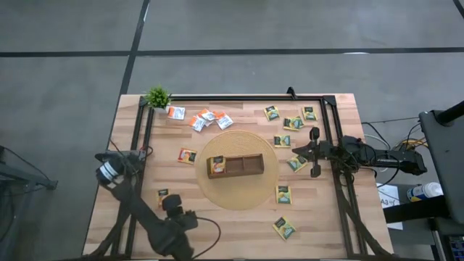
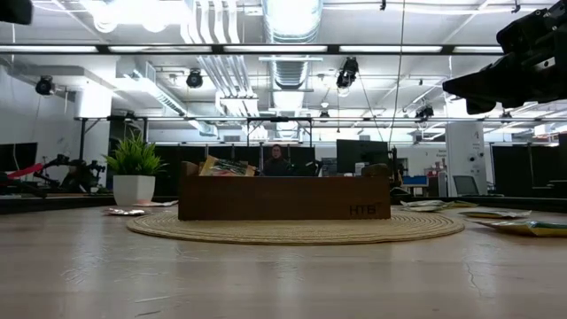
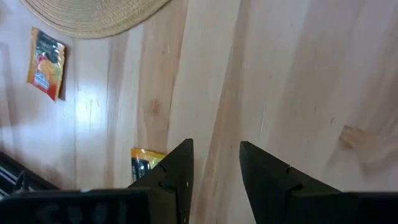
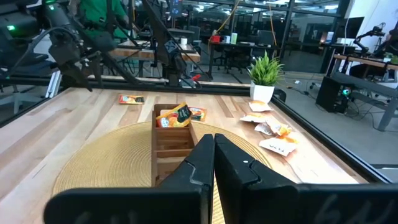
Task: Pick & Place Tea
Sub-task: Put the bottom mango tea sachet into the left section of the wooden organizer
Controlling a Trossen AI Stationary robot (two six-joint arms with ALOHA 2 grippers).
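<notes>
**Tea sachets scattered around the tray, both grippers empty**

From above, a long wooden tray [image 1: 234, 166] is sitting on a round woven mat [image 1: 239, 170] in the middle of the table [image 1: 217, 232]. Bare wood is lying open on the near side of the mat. A black frame rail [image 1: 239, 97] is running along the far edge, a small potted plant [image 1: 157, 97] standing at its left corner. Tea sachets [image 1: 283, 193] are lying all around the tray: four white-and-orange ones far-left of it, one orange one on its left, one dark one near-left, about nine yellow-green ones on its right, and some packed into its left compartment. The left gripper [image 1: 172, 203] is hanging near-left of the tray; the right gripper [image 1: 299, 152] is hanging just right of the mat.

At table height, the tray is standing level on the mat, sachet tops showing over its left end.

In the left wrist view, the left gripper's fingers [image 3: 180, 168] are standing narrowly apart above bare wood, gripping nothing, a dark sachet [image 3: 144, 164] just beside them.

In the right wrist view, the right gripper's fingers [image 4: 202, 158] are pressing together, empty, pointing at the tray.
</notes>
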